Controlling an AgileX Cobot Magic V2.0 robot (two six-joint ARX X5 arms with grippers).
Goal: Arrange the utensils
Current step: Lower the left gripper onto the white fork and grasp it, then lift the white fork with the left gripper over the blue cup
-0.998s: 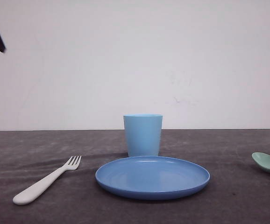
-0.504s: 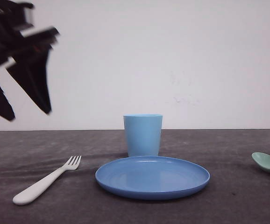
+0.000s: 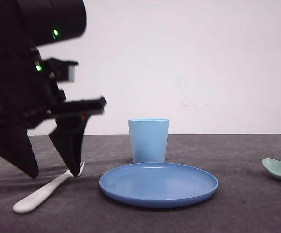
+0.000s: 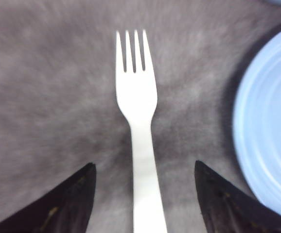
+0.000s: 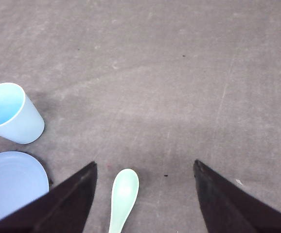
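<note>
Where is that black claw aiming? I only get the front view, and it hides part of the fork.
Observer: The left wrist view shows the fork lying flat, its handle midway between the open fingers of the left gripper, untouched.
Operator: What about the spoon at the right edge, is anything near it?
Observer: Yes. In the right wrist view the spoon lies between the open fingers of the right gripper, closer to one finger than the other.
Operator: Is there anything in the cup?
Observer: No, the right wrist view looks into the cup and it is empty.
</note>
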